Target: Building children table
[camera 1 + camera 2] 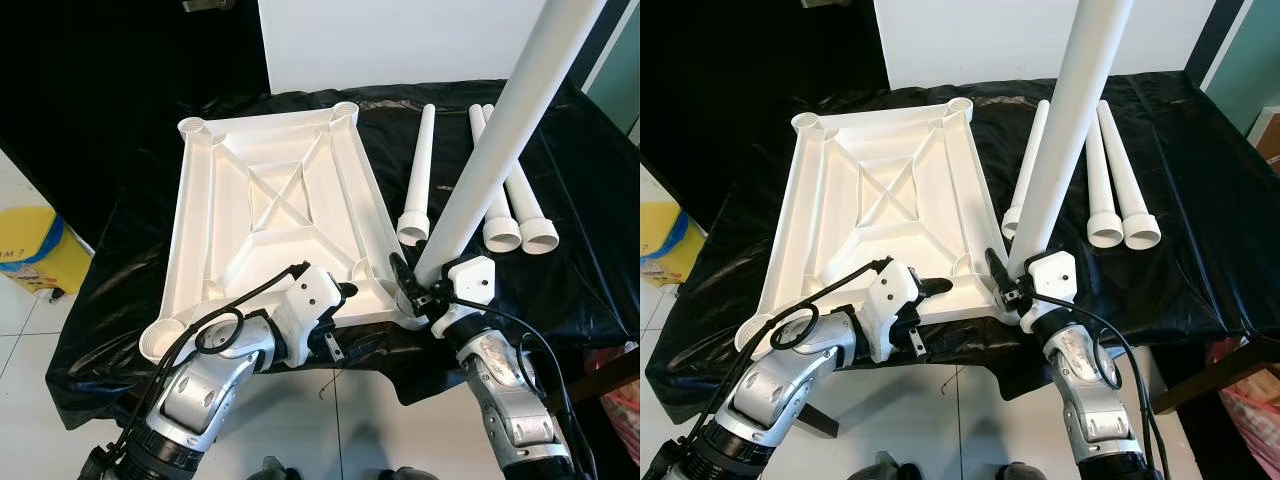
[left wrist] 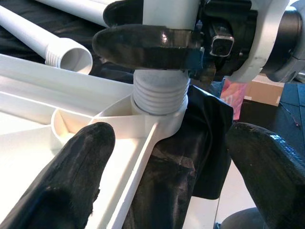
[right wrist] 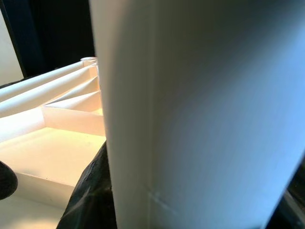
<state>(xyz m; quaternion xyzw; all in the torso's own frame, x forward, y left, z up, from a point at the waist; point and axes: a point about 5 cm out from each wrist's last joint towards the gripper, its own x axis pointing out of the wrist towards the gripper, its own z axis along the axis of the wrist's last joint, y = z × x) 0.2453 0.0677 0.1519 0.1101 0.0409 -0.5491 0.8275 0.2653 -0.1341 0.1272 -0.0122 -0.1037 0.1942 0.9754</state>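
Head views: bright, even light, sharp throughout. Glare patches on the black table cover point(image 1: 560, 200); white tabletop point(image 1: 270, 190) near overexposed. Left wrist view: near black fingers point(image 2: 71, 176) soft, out of focus. Right wrist view: close leg tube point(image 3: 200, 114) blurred (warm yellowish cast on the ribbed panel behind).

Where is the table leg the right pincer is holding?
The held leg stands upright at the tabletop's near right corner socket, clamped by the right pincer, with three spare legs lying just beyond.
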